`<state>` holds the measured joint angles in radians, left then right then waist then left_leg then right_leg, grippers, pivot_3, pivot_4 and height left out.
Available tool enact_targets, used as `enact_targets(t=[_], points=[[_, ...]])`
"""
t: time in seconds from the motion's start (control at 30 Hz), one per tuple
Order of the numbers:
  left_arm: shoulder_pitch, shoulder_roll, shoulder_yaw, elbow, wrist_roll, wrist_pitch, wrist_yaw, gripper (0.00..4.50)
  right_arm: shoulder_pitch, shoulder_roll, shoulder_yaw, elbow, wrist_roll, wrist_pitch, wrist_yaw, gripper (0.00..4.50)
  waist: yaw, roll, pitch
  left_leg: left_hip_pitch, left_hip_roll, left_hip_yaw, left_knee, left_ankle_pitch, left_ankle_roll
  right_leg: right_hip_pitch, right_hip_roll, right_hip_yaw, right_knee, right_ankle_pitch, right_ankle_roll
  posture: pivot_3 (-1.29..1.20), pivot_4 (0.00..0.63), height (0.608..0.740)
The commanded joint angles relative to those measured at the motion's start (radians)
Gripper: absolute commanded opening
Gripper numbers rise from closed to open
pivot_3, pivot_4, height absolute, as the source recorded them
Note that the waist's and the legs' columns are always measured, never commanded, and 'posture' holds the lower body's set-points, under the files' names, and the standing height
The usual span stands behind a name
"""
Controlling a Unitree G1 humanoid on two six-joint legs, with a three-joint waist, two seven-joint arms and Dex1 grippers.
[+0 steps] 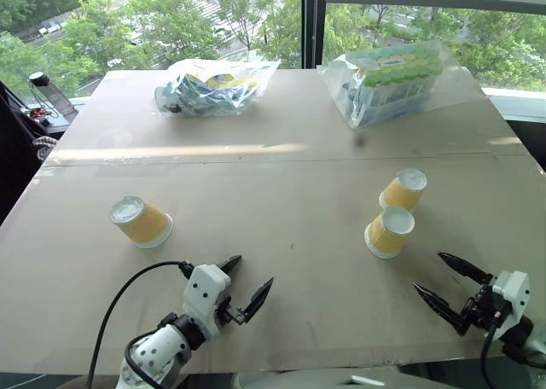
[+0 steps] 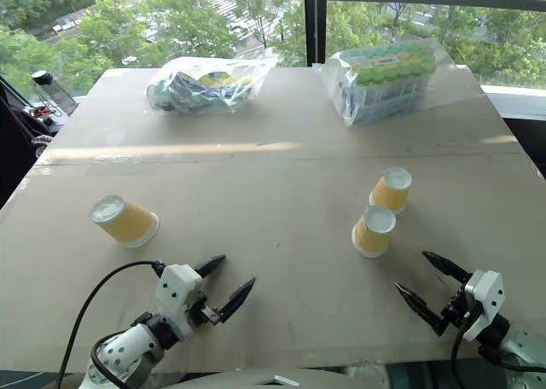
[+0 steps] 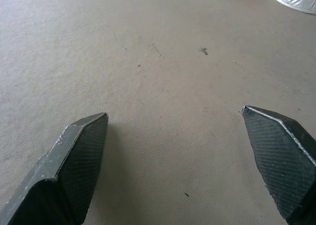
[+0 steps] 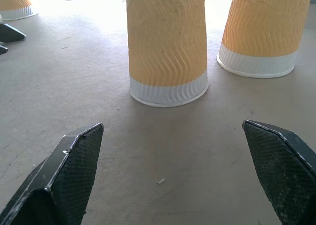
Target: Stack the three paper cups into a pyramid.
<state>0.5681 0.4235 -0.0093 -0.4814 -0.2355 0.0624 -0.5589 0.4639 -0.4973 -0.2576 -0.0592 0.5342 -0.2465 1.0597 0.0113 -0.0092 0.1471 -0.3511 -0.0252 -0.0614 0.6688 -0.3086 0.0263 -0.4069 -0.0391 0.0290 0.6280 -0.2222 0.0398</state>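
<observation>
Seeing my left gripper (image 1: 245, 280) and right gripper (image 1: 444, 279) both spread wide, empty, low over the table (image 1: 281, 193), two paper cups (image 1: 390, 232) (image 1: 403, 189) upside down near the right gripper, third cup (image 1: 141, 221) far left.

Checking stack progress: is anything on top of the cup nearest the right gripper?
Nothing rests on the near cup; it stands upside down on the table, its white base bare. A second cup stands just behind it. What it covers underneath cannot be seen.
</observation>
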Motion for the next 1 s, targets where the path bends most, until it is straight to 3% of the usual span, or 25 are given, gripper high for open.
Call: enact_targets(t=[0.03,0.4,0.9,1.0], points=[[0.027,0.005,0.009,-0.016,-0.008,-0.003,-0.006,4.47,-0.006,-0.023,-0.038,-0.007,0.015,0.002,0.009,4.50,0.000,0.000,0.000,0.000,0.000,0.000,0.000,0.000,0.000,0.000,0.000,0.000,0.000,0.000,0.000,0.00,0.150,0.740],[0.045,0.015,0.028,-0.019,-0.048,-0.039,-0.050,4.47,-0.002,-0.030,-0.023,-0.044,-0.004,0.032,-0.023,4.50,0.002,-0.001,0.001,0.000,0.000,0.000,0.000,0.000,0.000,0.000,0.000,0.000,-0.001,0.000,0.000,0.00,0.150,0.740],[-0.042,0.041,0.034,0.002,-0.058,-0.034,-0.102,4.47,-0.024,-0.014,-0.003,-0.129,-0.011,0.076,-0.080,4.50,0.002,-0.001,0.001,-0.001,0.000,0.000,0.000,0.000,0.000,0.000,0.000,0.000,-0.001,0.000,0.000,0.00,0.150,0.740],[-0.078,0.081,0.034,-0.047,-0.125,0.014,-0.164,4.47,-0.064,-0.012,0.011,-0.183,-0.009,0.110,-0.117,4.50,0.001,-0.001,0.001,0.000,0.000,0.000,0.000,0.000,0.000,0.000,0.000,0.000,-0.001,0.000,0.000,0.00,0.150,0.740]])
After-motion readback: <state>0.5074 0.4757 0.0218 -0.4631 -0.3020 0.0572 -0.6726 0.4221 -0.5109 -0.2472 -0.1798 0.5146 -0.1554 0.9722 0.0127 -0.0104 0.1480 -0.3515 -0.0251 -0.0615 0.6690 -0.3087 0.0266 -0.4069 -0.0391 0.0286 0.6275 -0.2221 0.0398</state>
